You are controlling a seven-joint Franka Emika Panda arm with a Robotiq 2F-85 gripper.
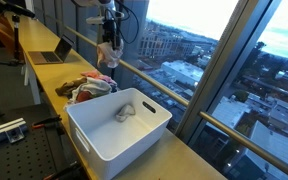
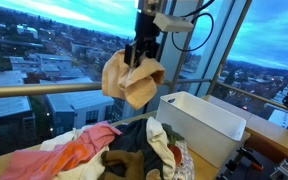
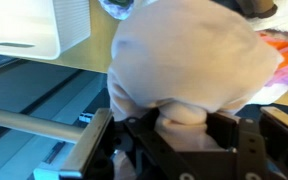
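Gripper [image 2: 138, 64] clamped tight on a tan cloth [image 2: 130, 82], soft and crumpled, hanging in loose folds well above the wooden counter [image 1: 44, 75] (smooth, pale and bulging in the wrist view). Directly below, a heap of mixed garments [image 2: 114, 150] in pink, white and dark fabric. Just beside the heap, a rigid white rectangular bin [image 1: 99, 140] with slotted handles, holding a crumpled grey item [image 1: 124, 112].

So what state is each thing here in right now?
gripper: shut on the beige cloth
beige cloth: held in the air, hanging crumpled
clothes pile: heaped on the counter
white bin: upright, one grey garment inside
laptop: open
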